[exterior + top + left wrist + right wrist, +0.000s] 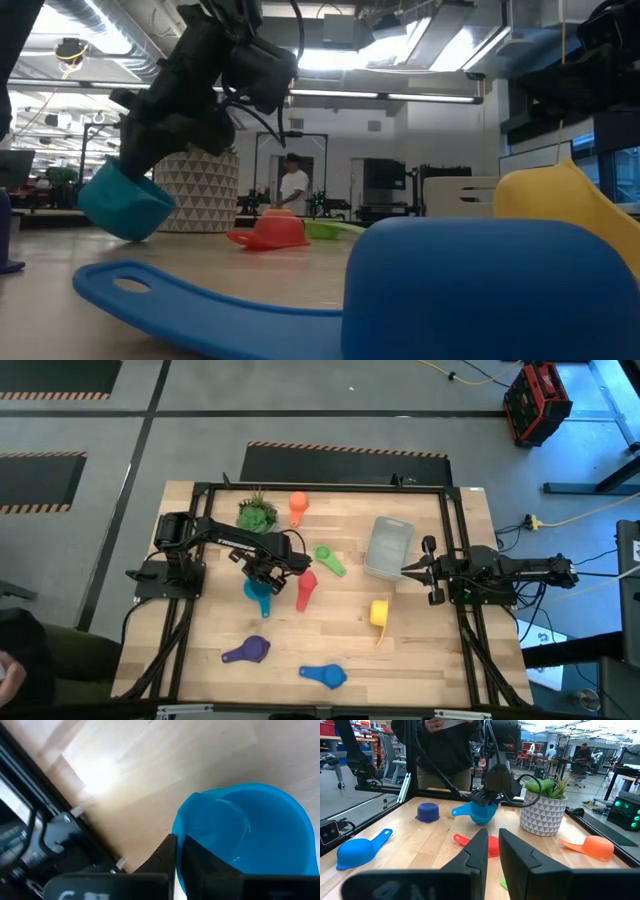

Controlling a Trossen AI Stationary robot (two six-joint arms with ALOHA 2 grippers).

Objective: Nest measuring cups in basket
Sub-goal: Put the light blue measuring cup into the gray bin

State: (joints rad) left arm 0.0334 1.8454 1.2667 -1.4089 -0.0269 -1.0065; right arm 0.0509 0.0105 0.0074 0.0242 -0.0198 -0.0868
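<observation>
Pale wood planks make up the table (330, 645) I work over, framed in black rails, with grey floor and striped mats beyond it in the high view. My left gripper (262, 572) sits left of centre there, fingers clamped together on the rim of the teal cup (259, 594), which hangs tilted just off the wood in the low view. Just right of it lies the red cup (305, 590), then the green cup (331, 560); the orange cup (298, 506) is at upper centre beside the potted plant (257, 513). Yellow cup (379, 614), blue cup (324, 675) and purple cup (247, 651) lie toward the bottom. All are smooth plastic scoops with short flat handles. My right gripper (411, 570) waits at the right, fingers nearly together and holding nothing, its tip just beside the translucent grey basket (389, 546). Behind the table I see a person (445, 742) standing.
</observation>
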